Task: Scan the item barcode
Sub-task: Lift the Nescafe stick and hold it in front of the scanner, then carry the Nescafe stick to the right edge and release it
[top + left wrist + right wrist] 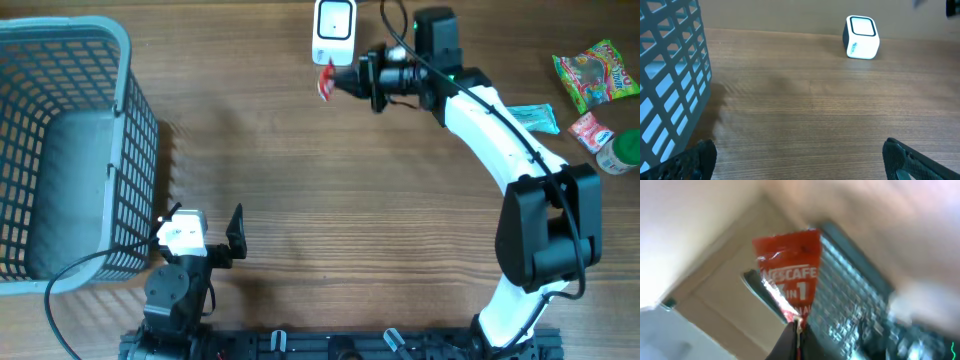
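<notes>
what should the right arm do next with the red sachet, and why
Probably carry the red foil coffee sachet, pinched in the shut right claw, away from the white box-shaped scanner to the right, toward the other goods, and let it go there: it hangs just beside the scanner, so its barcode has likely been read.

My jaws are pinched shut on the bottom edge of a red sachet (790,265), which stands up from them and fans wider toward its top. White lettering on it reads NESCAFE and 3 IN 1. Behind it, all blurred and tilted: a tan counter (710,295), a grey lattice (855,295) to the right, and something white (670,335) at lower left.
</notes>
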`<action>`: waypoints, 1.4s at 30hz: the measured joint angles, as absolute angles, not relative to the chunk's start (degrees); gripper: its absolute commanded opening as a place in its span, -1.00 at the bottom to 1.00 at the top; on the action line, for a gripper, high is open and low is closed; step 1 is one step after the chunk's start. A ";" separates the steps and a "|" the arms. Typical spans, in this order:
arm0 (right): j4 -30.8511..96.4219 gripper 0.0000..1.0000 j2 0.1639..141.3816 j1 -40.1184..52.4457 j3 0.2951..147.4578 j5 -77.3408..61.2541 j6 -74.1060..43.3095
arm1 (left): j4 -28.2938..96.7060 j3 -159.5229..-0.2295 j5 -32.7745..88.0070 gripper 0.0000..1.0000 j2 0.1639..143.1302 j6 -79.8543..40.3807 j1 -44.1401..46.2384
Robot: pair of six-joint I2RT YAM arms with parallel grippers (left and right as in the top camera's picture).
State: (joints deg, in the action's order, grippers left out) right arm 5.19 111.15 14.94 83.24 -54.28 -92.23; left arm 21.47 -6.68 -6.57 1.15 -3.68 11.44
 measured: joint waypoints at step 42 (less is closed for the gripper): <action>62.02 -0.91 115.66 2.35 115.63 -14.83 -54.39 | 21.41 -6.68 -6.59 1.00 1.15 -3.68 11.44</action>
State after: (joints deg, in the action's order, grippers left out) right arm 62.02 115.66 2.35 115.63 -14.83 -54.39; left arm 21.41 -6.68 -6.59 1.15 -3.68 11.44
